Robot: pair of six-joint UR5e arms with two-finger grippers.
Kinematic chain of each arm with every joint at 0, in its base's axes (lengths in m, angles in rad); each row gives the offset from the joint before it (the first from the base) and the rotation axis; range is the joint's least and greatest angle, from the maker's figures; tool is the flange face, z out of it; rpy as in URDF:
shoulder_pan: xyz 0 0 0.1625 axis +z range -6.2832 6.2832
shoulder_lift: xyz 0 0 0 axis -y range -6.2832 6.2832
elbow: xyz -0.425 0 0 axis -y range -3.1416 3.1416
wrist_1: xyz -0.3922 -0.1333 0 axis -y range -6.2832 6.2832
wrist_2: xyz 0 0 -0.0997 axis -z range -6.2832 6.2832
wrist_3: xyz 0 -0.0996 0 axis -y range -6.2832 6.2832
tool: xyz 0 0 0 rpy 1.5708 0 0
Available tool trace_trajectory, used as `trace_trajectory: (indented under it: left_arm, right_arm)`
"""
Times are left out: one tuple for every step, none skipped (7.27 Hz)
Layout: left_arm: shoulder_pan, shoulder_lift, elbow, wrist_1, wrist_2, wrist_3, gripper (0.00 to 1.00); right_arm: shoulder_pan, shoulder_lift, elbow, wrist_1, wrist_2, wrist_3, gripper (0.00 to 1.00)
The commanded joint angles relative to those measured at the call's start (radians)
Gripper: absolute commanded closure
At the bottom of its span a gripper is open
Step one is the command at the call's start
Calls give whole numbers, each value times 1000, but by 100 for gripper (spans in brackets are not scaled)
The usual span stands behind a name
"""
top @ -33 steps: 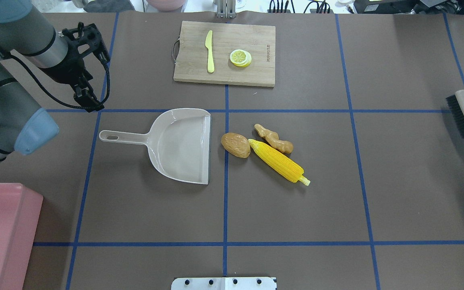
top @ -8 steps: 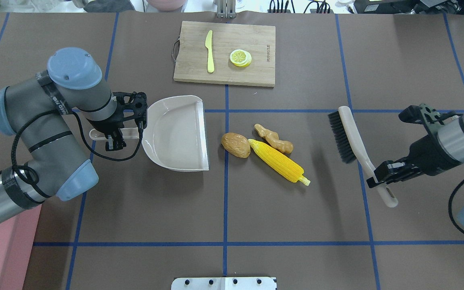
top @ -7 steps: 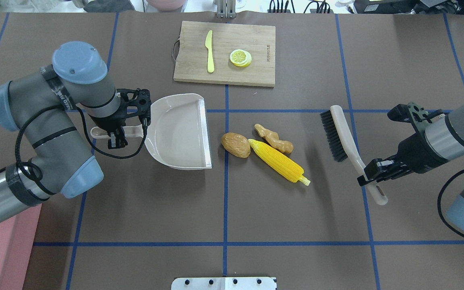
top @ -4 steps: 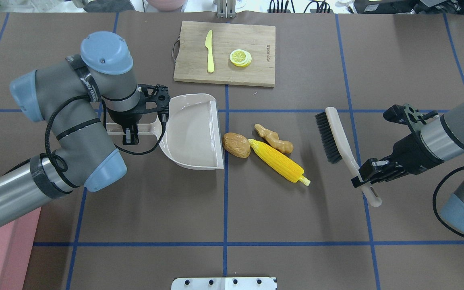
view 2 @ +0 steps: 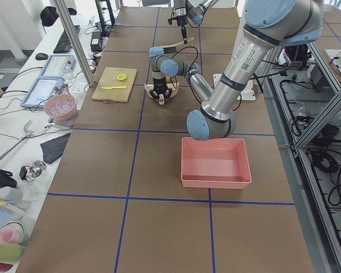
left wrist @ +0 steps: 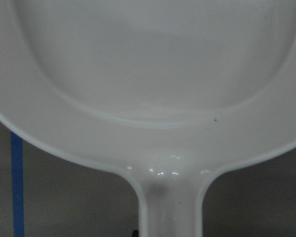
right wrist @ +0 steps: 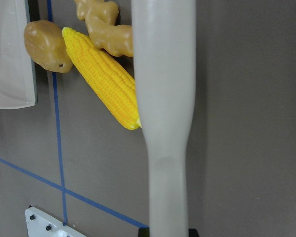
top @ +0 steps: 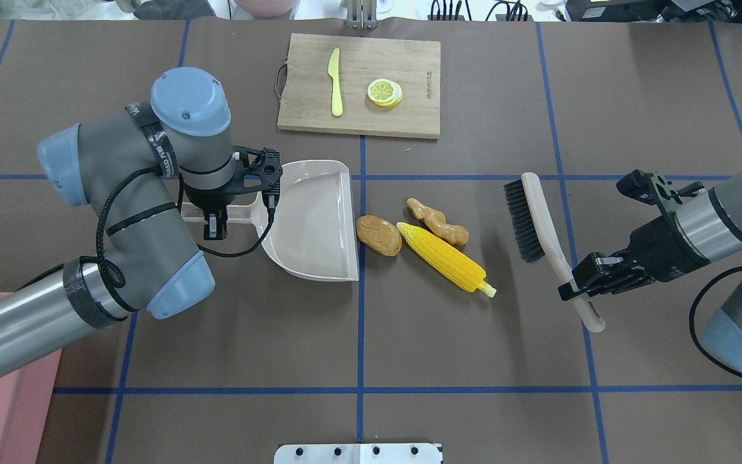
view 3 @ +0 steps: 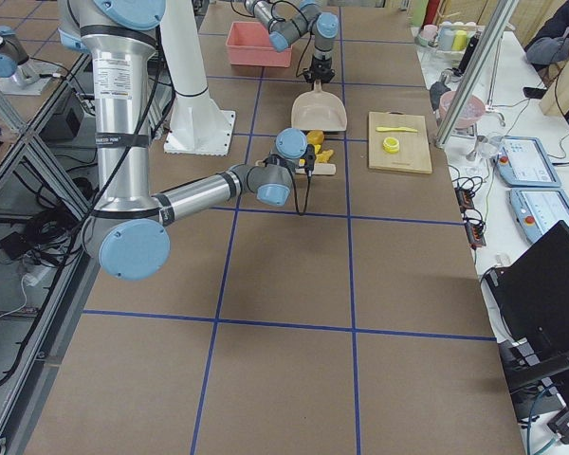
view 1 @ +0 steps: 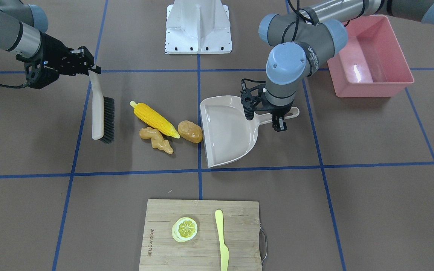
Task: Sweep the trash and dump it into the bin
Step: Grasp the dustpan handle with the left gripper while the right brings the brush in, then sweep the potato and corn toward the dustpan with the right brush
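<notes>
The trash lies mid-table: a potato (top: 378, 234), a corn cob (top: 445, 258) and a ginger root (top: 438, 222) in a close cluster. My left gripper (top: 215, 218) is shut on the handle of a beige dustpan (top: 313, 219), whose open lip sits right against the potato (view 1: 190, 131). Right of the cluster, my right gripper (top: 578, 285) is shut on the handle of a beige brush (top: 542, 225), bristles toward the trash and apart from it. The right wrist view shows the brush handle (right wrist: 164, 98) across the corn (right wrist: 101, 79). The pink bin (view 1: 371, 82) stands near the robot's base, on its left.
A wooden cutting board (top: 358, 84) at the far side carries a pale yellow knife (top: 335, 82) and a lemon slice (top: 384, 92). A white mounting plate (top: 358, 453) sits at the near edge. Blue tape lines grid the brown table cover.
My left arm took the dustpan by its handle and slid it right, up to the potato. My right arm carried the brush leftward toward the trash. The trash stayed put.
</notes>
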Motion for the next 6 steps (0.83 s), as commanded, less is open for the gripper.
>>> trace_trajectory:
  left_arm:
    - [2, 2, 4, 0, 2, -1, 100]
    - [2, 2, 7, 0, 0, -1, 100]
    - [3, -4, 19, -1, 0, -3, 100]
    - [8, -9, 30, -1, 0, -3, 100]
    - [8, -18, 49, -6, 0, -3, 100]
    - [8, -19, 50, -6, 0, -3, 100]
  right_arm:
    - [-17, 53, -26, 37, -4, 63, 100]
    - [-28, 58, -26, 37, -6, 67, 100]
    - [-37, 58, -35, 38, -6, 66, 100]
    - [-37, 56, -40, 41, -4, 63, 100]
    - [-37, 44, -37, 46, -4, 55, 100]
    - [-40, 24, -38, 88, -3, 61, 100]
